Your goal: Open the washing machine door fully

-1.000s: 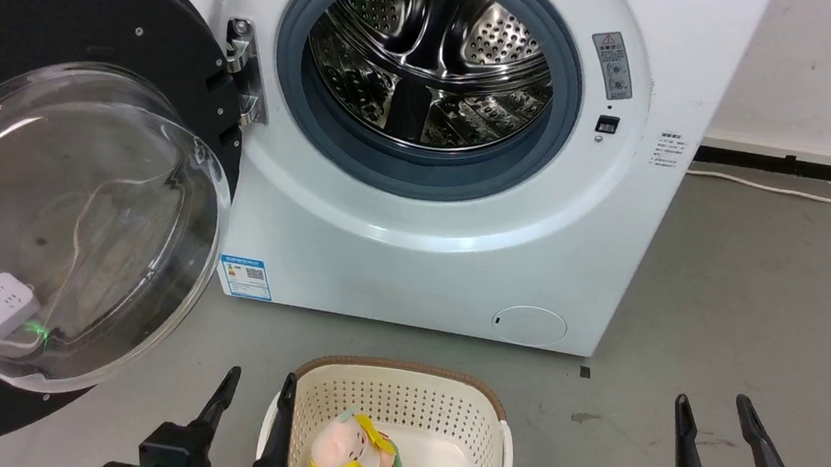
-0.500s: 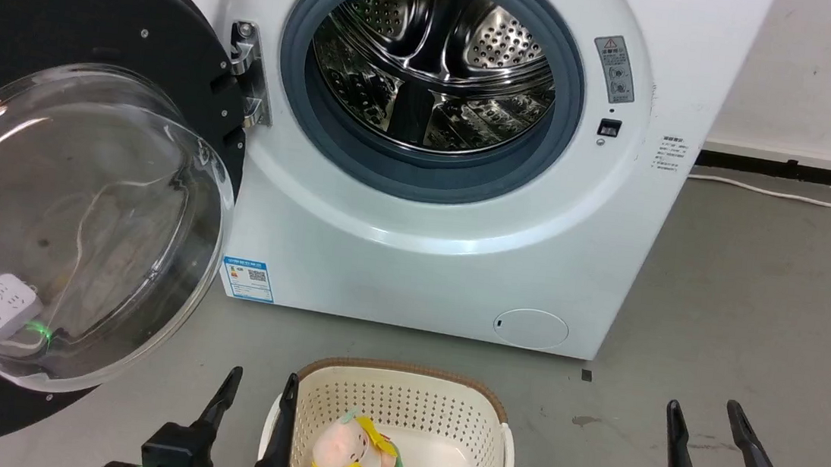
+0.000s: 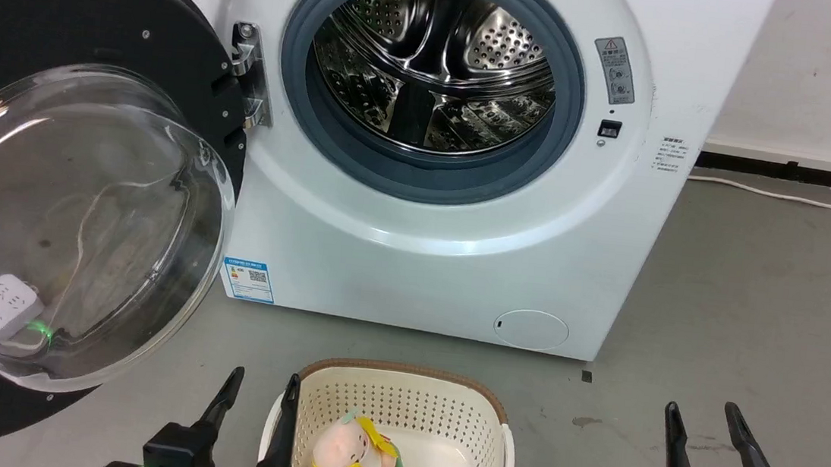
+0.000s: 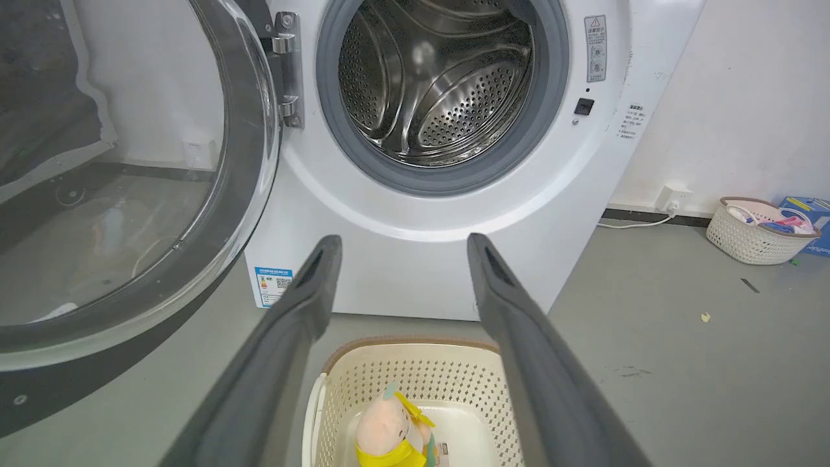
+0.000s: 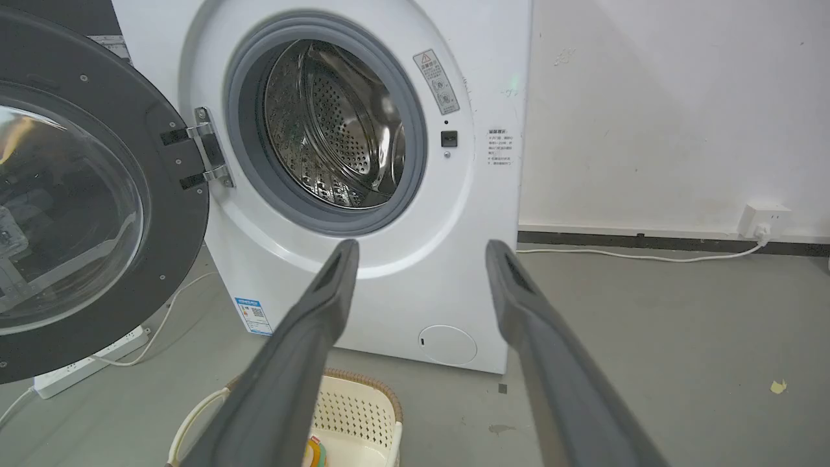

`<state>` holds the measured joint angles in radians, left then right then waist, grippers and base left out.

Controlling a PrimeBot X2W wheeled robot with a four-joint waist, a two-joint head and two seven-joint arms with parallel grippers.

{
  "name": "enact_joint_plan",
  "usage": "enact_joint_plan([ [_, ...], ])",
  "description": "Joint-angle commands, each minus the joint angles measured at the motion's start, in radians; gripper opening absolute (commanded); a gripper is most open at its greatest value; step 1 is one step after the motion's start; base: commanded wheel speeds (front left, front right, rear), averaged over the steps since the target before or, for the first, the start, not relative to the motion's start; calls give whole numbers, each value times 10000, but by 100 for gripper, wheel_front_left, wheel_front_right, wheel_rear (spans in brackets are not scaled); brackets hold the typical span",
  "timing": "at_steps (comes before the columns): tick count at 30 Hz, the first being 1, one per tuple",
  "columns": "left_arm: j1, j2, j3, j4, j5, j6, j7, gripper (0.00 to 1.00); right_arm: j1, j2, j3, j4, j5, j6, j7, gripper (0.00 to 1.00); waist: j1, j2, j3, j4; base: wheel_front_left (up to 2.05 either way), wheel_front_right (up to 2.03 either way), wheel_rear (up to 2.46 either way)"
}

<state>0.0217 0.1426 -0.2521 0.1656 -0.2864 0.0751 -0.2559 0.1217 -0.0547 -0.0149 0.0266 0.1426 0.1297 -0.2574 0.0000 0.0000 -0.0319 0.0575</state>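
Head view: the washing machine door [image 3: 74, 216] stands swung wide on its hinge [image 3: 249, 76], left of the drum mouth [image 3: 431, 75]. It looks rigid and weighty, with a slippery glossy rim, so push the rim's far edge, not the glass. The left tool [image 3: 265, 377] and right tool [image 3: 701, 407] are spread and empty. A blue sticker [image 3: 249, 280] carries a QR code; the grey warning label [image 3: 614, 68] is too small to read.
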Motion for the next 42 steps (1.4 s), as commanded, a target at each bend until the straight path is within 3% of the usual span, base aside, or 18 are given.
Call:
enact_joint_plan([
  [1, -14, 47, -34, -21, -35, 61, -13, 100, -33, 45, 19, 32, 67, 10, -43, 100, 0, 0, 2, 1, 0, 0, 0],
  [7, -23, 91, -88, -59, -80, 63, 53, 100, -56, 45, 55, 46, 84, 10, -43, 100, 0, 0, -8, 6, 0, 0, 0],
  [8, -1, 34, -61, -27, -73, 25, 58, 0, -6, 0, 40, 8, 13, 0, 0, 0, 0, 0, -8, 7, 0, 0, 0],
  [42, -52, -211, 564, -409, 627, -161, 653, 0, -294, 9, 60, -59, -334, 2, 618, 0, 0, 0, 70, -132, 0, 0, 0],
])
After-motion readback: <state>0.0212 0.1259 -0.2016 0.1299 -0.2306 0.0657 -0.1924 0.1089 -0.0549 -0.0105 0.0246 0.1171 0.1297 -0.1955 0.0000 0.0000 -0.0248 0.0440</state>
